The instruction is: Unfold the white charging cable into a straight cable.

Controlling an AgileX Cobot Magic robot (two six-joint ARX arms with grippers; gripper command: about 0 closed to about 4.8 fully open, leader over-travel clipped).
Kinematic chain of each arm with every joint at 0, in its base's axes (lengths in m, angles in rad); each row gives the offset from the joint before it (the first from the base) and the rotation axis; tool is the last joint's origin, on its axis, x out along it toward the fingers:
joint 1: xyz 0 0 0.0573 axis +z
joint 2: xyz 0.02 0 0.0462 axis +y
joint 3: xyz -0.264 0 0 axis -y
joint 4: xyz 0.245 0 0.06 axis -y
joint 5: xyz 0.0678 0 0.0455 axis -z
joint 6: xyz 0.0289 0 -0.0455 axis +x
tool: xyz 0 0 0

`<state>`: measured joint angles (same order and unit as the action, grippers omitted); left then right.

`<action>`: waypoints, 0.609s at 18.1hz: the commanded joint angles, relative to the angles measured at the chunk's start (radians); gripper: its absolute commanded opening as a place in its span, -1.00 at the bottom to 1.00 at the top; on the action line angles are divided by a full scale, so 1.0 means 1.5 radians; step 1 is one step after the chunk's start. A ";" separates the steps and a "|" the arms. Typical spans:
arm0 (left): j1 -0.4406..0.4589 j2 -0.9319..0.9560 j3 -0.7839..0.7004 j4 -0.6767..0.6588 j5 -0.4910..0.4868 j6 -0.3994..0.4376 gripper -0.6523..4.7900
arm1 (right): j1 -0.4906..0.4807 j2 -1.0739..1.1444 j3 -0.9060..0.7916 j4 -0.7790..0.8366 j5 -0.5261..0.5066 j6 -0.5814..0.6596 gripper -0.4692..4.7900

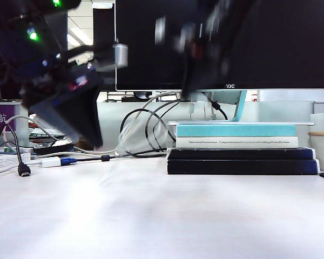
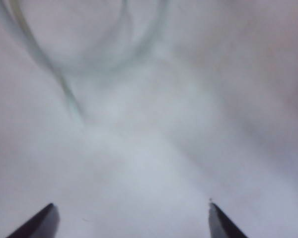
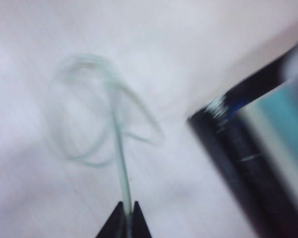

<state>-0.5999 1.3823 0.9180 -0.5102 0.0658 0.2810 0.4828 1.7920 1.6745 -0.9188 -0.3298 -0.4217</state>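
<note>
Left tool (image 2: 130,220): two dark pointed fingertips (image 2: 39,225) showed at the edge of the frame, set far apart with bare surface between them, gripping nothing. Desk (image 2: 154,163): pale, whitish, heavily blurred, filling nearly the whole view. White cable (image 2: 64,89): a thin, faint, curving line hung above the desk well ahead of the tips, apart from both, forming what looked like overlapping loops with one strand running diagonally out of frame. Blur hid its ends and exact path.
</note>
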 commanded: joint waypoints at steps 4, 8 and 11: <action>0.000 -0.132 0.003 0.113 -0.046 -0.031 0.74 | 0.000 -0.136 0.028 -0.088 0.009 0.003 -0.84; 0.000 -0.164 0.003 0.168 0.097 -0.036 0.74 | 0.017 -0.237 0.028 -0.132 -0.026 0.005 -0.84; -0.001 -0.165 0.003 0.189 0.188 -0.064 0.90 | 0.030 -0.298 0.029 -0.133 -0.078 0.039 -0.84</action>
<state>-0.6003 1.1397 0.9176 -0.2634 0.2790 0.2146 0.5262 1.3647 1.7115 -1.1210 -0.4191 -0.3923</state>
